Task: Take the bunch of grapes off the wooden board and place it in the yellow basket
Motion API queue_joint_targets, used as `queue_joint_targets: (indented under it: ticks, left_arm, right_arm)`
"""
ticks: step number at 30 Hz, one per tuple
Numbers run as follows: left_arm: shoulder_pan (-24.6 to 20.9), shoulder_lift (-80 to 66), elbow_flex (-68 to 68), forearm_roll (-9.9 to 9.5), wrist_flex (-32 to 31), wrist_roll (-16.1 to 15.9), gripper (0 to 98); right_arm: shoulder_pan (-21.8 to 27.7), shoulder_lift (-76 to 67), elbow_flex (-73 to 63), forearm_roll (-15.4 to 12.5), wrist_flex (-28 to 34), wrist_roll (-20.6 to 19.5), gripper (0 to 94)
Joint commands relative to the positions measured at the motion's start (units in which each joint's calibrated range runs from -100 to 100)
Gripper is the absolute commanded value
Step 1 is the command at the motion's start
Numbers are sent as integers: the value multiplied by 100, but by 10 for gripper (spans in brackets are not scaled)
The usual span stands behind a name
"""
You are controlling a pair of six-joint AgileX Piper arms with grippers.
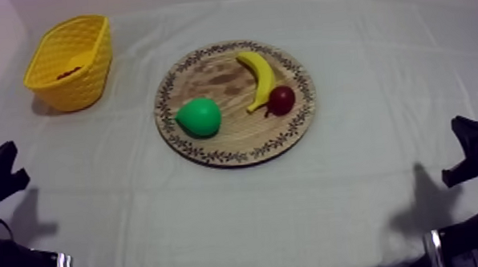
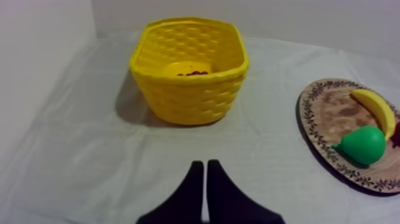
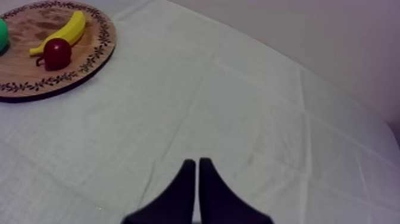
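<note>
Grapes [image 2: 191, 73] lie inside yellow basket [image 2: 190, 102] — their long axis hidden.

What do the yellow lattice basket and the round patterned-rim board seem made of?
Yellow lattice basket: probably moulded plastic, slightly glossy; uniform colour, regular woven-look holes. Round patterned-rim board: looks like wood, matt; brown grain streaks, dark leaf border, printed or burnt.

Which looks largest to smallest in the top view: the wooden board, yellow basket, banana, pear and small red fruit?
1. wooden board
2. yellow basket
3. banana and pear: too alike to rank; the banana is longer, the pear fuller
4. small red fruit
</note>
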Motion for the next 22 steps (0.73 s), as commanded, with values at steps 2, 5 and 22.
queue_joint_targets:
  ticks: [2,5,22]
  left_arm:
    - [-6,-48,40,-26,-62,213,1]
    - [-24,-65,74,-49,-78,279,1]
    - [-35,-74,478,-142,-1036,1015,1]
  right_arm:
    - [2,-1,-2,0,-3,0,3]
    - [2,-1,-2,0,-3,0,3]
    - [2,-1,-2,0,-3,0,3]
